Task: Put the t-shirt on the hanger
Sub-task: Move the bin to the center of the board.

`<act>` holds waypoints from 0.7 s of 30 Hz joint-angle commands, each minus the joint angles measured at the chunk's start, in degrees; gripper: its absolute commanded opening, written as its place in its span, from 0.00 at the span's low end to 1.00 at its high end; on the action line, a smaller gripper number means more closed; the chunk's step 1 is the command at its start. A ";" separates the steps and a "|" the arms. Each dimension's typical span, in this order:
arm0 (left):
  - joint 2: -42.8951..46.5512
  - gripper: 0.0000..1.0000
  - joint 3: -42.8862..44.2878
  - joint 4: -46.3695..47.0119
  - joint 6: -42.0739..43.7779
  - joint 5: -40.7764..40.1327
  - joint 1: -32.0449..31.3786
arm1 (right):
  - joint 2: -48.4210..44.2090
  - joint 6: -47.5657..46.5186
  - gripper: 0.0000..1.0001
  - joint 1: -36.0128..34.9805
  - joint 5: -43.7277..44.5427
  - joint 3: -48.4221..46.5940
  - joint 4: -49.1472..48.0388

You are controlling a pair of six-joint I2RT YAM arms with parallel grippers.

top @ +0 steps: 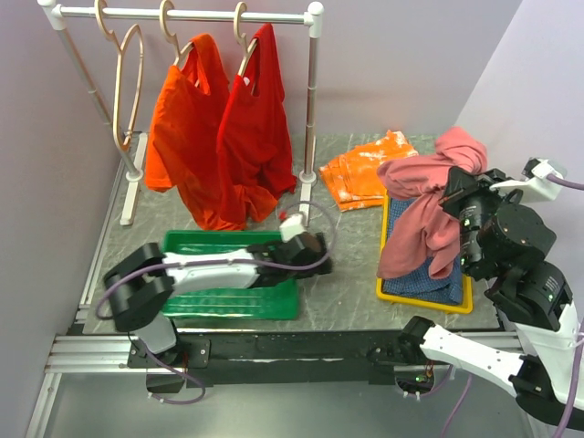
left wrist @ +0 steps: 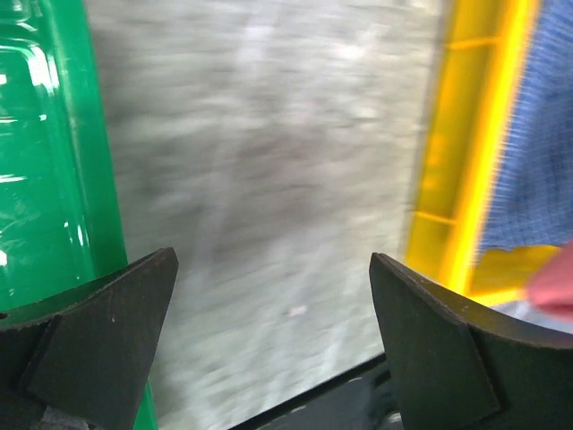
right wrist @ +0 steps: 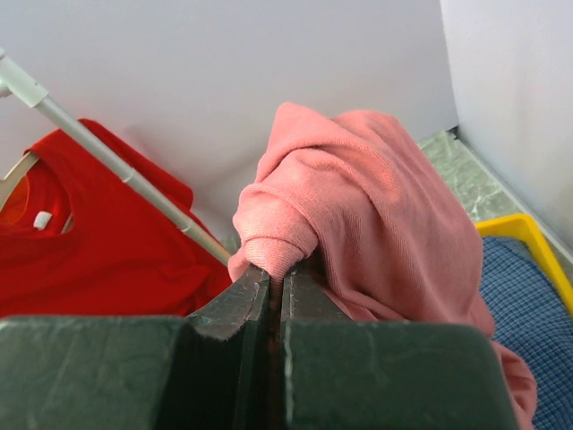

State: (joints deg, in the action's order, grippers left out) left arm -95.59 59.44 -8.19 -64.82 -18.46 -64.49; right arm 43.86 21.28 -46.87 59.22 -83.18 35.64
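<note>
The dusty rose t-shirt (top: pixel 422 196) hangs bunched in the air over the yellow tray (top: pixel 424 298) at the right. My right gripper (top: pixel 453 196) is shut on a fold of it. In the right wrist view the t-shirt (right wrist: pixel 376 215) drapes over the closed right gripper (right wrist: pixel 276 273). An empty beige hanger (top: pixel 128 87) hangs at the left end of the white rail (top: pixel 182 14). My left gripper (top: pixel 315 248) stands open and empty, low over the table between the green tray and the yellow tray. The left wrist view shows the left gripper (left wrist: pixel 273 264) with bare table between its fingers.
An orange t-shirt (top: pixel 182 137) and a red t-shirt (top: pixel 260 128) hang on the rail on their own hangers. A green tray (top: pixel 233 297) lies at front left. Blue cloth (top: pixel 429 281) lies in the yellow tray. Folded orange cloth (top: pixel 365 169) lies behind it.
</note>
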 commanded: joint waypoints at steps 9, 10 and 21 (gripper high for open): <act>22.45 0.96 -20.85 -15.99 1.09 -4.49 12.71 | 6.85 5.35 0.00 -0.06 -15.17 0.83 -3.55; 24.82 0.96 -21.73 -15.72 1.44 -3.87 15.16 | 9.21 5.61 0.00 -0.06 -18.49 -0.57 -3.38; 39.42 0.96 -21.29 -12.21 8.30 2.19 17.47 | 6.70 13.69 0.44 -2.52 -44.89 25.82 -14.79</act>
State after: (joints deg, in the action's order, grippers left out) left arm -61.25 35.62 -24.21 -60.62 -19.81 -47.00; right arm 56.40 29.34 -48.95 25.17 -70.02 27.31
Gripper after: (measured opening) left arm 0.966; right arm 0.316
